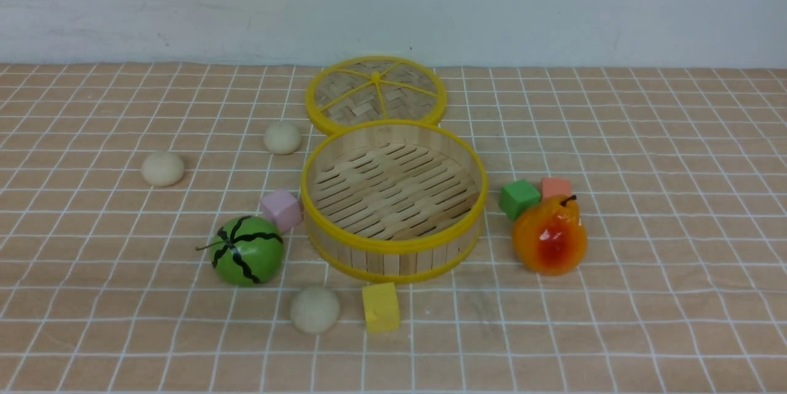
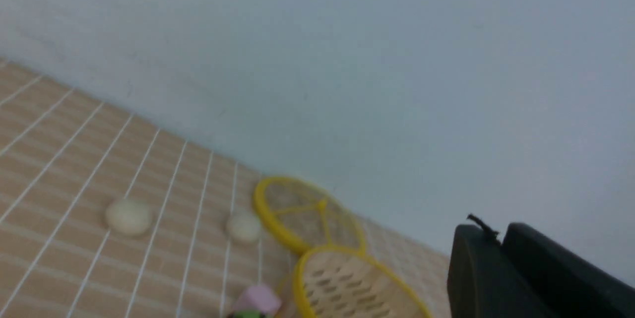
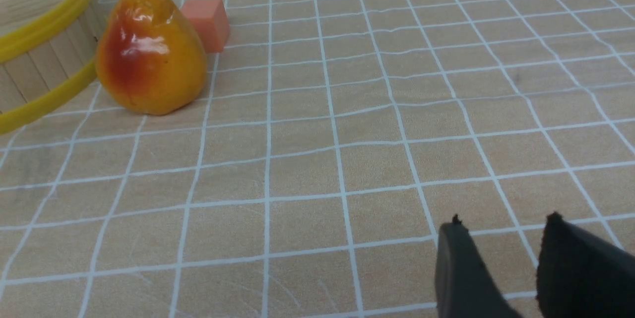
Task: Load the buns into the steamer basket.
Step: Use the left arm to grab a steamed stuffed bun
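Three cream-white buns lie on the checked cloth: one at the far left (image 1: 163,168), one behind and left of the basket (image 1: 283,137), one in front of it (image 1: 315,310). The steamer basket (image 1: 393,248) stands in the middle, with nothing in it. Neither gripper shows in the front view. In the left wrist view my left gripper (image 2: 500,236) is shut and empty, up in the air, with two buns (image 2: 129,217) (image 2: 243,227) and the basket (image 2: 302,278) far off. In the right wrist view my right gripper (image 3: 503,223) is slightly open and empty over bare cloth, right of the basket (image 3: 44,25).
The flat woven lid (image 1: 375,96) lies behind the basket. A green watermelon ball (image 1: 247,251) and a pink cube (image 1: 281,209) sit left of the basket, a yellow cube (image 1: 380,307) in front. A pear (image 1: 549,235), a green cube (image 1: 519,198) and a salmon cube (image 1: 556,187) sit to the right.
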Controlling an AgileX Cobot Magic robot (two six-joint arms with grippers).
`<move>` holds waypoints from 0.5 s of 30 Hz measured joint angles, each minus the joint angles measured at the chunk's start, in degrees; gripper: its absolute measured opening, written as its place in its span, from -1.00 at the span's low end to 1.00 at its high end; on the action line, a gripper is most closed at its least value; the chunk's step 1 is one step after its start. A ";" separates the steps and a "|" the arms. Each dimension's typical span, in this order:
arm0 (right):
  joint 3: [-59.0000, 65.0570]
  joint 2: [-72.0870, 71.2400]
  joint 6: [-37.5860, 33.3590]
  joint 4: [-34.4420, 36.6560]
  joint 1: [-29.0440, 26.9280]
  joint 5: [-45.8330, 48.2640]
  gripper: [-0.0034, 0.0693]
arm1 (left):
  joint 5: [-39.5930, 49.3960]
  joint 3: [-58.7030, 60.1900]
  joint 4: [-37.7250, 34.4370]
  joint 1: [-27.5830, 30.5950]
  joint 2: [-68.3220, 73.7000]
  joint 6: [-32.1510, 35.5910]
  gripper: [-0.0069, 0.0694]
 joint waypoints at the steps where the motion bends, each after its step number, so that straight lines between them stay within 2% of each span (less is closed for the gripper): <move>1: 0.00 0.00 0.00 0.00 0.00 0.00 -0.24 | 3.97 -1.96 0.02 0.00 4.17 0.00 -0.64; 6: 0.00 0.00 -0.01 0.00 0.00 0.00 -0.24 | 6.90 -2.53 1.40 0.00 12.59 0.58 -0.63; 15: 0.00 0.00 -0.06 0.00 0.00 0.00 -0.24 | 4.18 -5.36 1.78 0.00 31.30 4.80 -0.60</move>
